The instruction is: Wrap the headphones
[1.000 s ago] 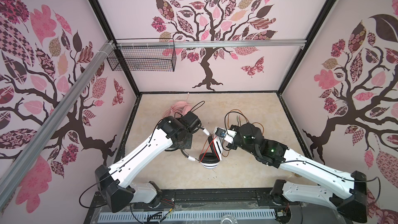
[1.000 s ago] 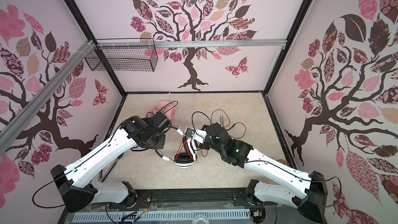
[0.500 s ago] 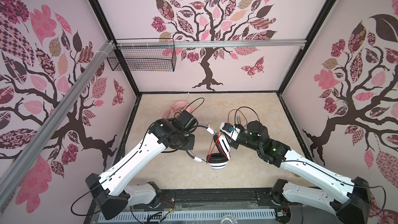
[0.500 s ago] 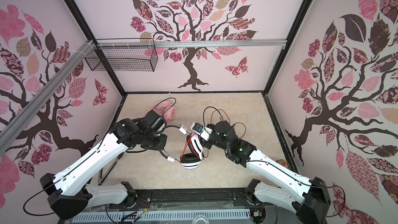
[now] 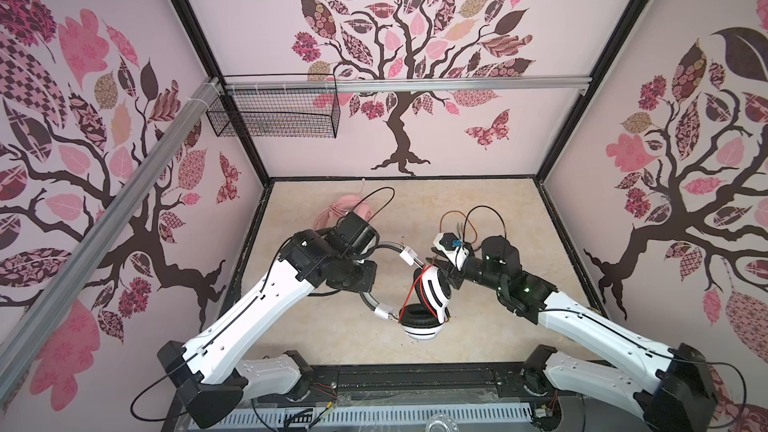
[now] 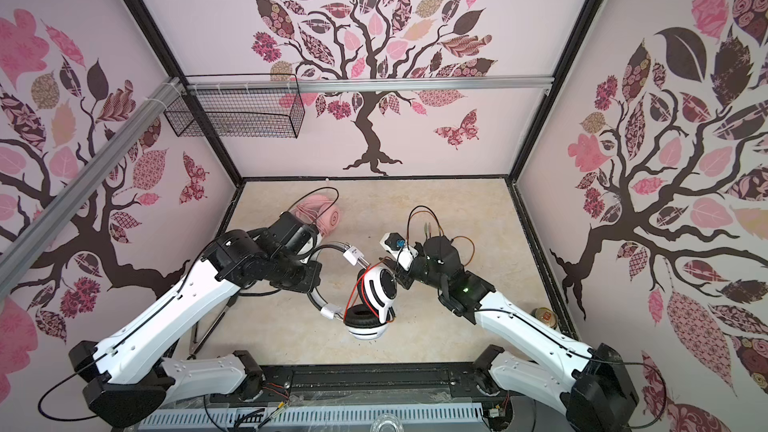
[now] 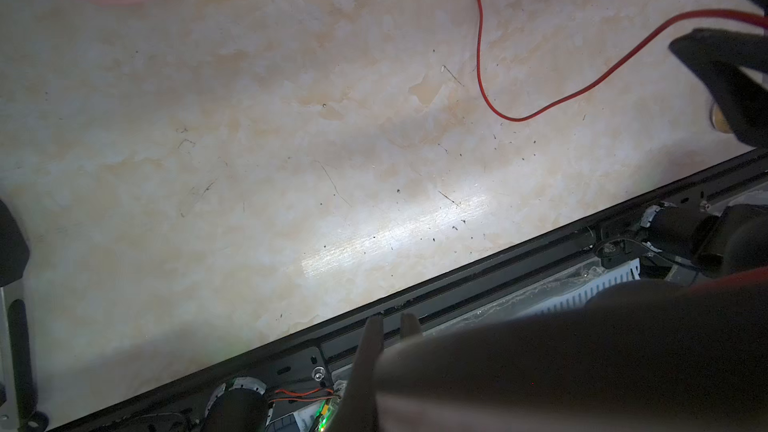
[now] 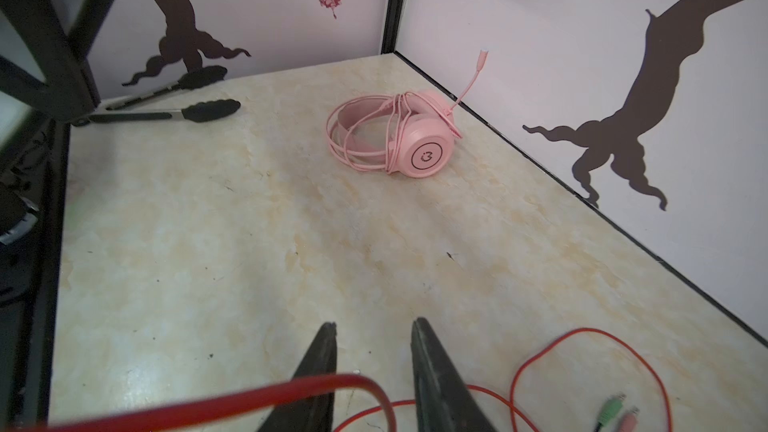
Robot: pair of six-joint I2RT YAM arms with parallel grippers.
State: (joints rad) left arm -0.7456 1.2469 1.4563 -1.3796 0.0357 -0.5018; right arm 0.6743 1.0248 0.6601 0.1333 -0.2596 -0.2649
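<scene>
Pale walls [image 5: 469, 151] with pink-and-brown tree decals [image 5: 401, 76] enclose a cream marbled bench [image 5: 490, 209] on three sides. Black posts [image 5: 185, 18] mark the corners. A silver rail [image 5: 478, 84] crosses the back wall, and a black wire basket [image 5: 274, 118] hangs at its left end. Light glares off the bench.

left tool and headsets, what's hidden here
- left tool: under its wrist in both top views; dark blur hides its grip on the white-and-black headset in the left wrist view
- pink headset: partly behind left arm, both top views
- plugs: cut by right wrist view's edge
</scene>
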